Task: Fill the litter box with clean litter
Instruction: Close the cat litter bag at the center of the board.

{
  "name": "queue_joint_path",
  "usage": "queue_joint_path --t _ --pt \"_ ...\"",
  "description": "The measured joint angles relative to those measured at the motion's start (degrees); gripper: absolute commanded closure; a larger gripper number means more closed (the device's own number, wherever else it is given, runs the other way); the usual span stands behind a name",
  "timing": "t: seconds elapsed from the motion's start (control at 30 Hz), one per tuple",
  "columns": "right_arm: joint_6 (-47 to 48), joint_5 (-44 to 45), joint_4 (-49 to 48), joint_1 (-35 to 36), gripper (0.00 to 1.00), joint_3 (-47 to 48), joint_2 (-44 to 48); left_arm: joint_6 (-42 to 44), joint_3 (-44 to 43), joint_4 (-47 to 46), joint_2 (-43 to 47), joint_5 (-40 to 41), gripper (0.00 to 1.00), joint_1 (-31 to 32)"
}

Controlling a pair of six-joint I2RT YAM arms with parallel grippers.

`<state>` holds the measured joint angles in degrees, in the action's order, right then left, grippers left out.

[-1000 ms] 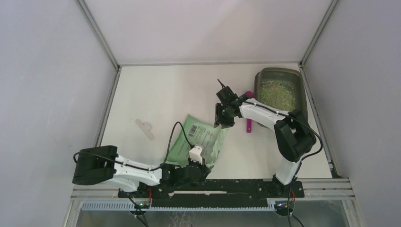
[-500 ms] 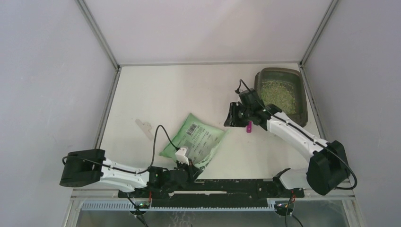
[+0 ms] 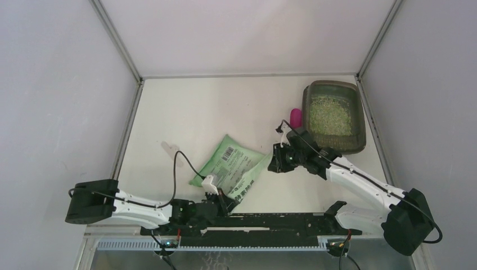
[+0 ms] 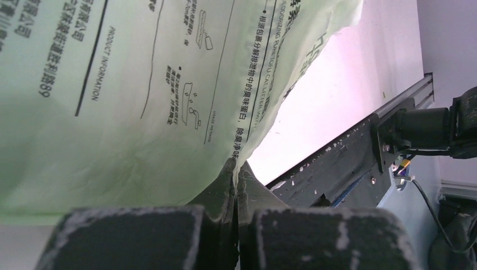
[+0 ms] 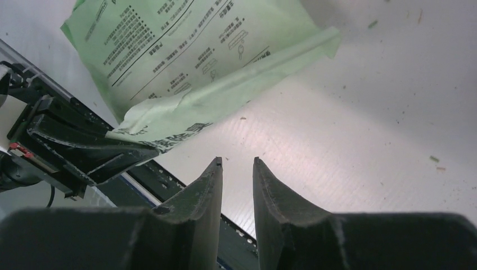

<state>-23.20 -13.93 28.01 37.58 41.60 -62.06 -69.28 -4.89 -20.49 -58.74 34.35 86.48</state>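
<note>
Loose, grainy litter [image 3: 329, 115] sits in the box [image 3: 332, 84] at far right; the limp, probably slick bag [image 3: 233, 166] lies mid-table, its near edge pinched by the closed left claw [image 4: 235, 169], right claw [image 5: 237, 163] slightly parted, empty, so the seamed edges look the safest hold.

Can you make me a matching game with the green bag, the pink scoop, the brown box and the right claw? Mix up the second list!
Things:
1. green bag
2. pink scoop
3. litter box
4. right gripper

States:
A. holds clean litter
B. jaws apart, nothing between them
C. edge pinched by the left gripper
D. lies just left of the box

Pairs: 1-C, 2-D, 3-A, 4-B
</note>
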Motion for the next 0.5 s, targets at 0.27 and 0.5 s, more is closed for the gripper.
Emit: queue_joint_path --t 0.27,0.5 --pt "1.0 0.4 -4.5 0.0 0.77 2.0 -10.0 -4.5 1.5 0.2 1.7 0.8 1.00 0.1" --pt "1.4 0.5 -7.9 0.0 0.77 9.7 -21.4 -7.3 1.5 3.6 5.0 2.6 1.00 0.5"
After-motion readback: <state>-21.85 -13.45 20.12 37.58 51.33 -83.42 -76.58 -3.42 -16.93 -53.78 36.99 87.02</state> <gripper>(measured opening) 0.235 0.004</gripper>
